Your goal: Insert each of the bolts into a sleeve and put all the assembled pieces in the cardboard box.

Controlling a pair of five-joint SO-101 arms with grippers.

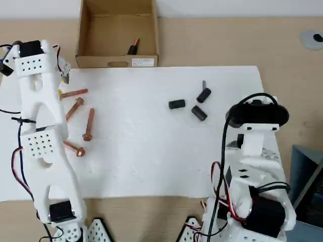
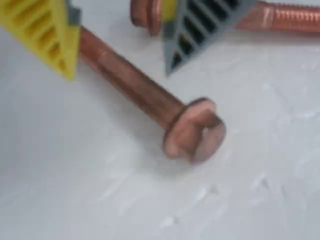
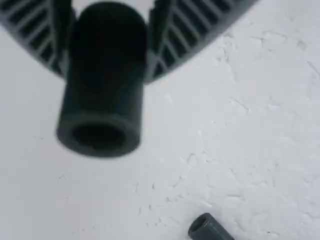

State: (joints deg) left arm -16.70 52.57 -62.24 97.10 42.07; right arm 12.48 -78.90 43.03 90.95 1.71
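Two grey ribbed fingers [image 3: 30, 25] of the right gripper [image 3: 107, 67] are clamped on a sleeve [image 3: 102, 110], a smooth black tube whose round open bore points out past the fingertips. Beyond it another sleeve [image 3: 210, 230] lies on the mat [image 3: 250, 125], a white sheet with a pebbled, foam-like grain.

The left gripper [image 2: 120, 72] is spread wide at the mat, with one yellow finger [image 2: 45, 35] and one grey finger [image 2: 200, 25], both triangular and slatted. A copper bolt [image 2: 150, 100] lies flat between them; its smooth shaft runs under the yellow finger and its flanged round head points away from the gripper. A second bolt [image 2: 280, 17], with a threaded shaft, lies just past the grey finger.

From above, the left arm [image 1: 45, 126], of white perforated plastic, stretches along the mat's left side with four loose bolts [image 1: 89, 124] scattered just beside it. The right arm [image 1: 257, 151] stands at the mat's right edge, and three loose sleeves [image 1: 199, 113] lie close together near its wrist, well apart from the bolts.

Farthest off, the cardboard box [image 1: 86, 55] sits open on the wooden table [image 1: 227, 45], touching the mat's far edge. One assembled piece [image 1: 133, 46], a copper tip in a black sleeve, lies inside. A white label [image 1: 143, 62] on the box's front wall carries print too small to read
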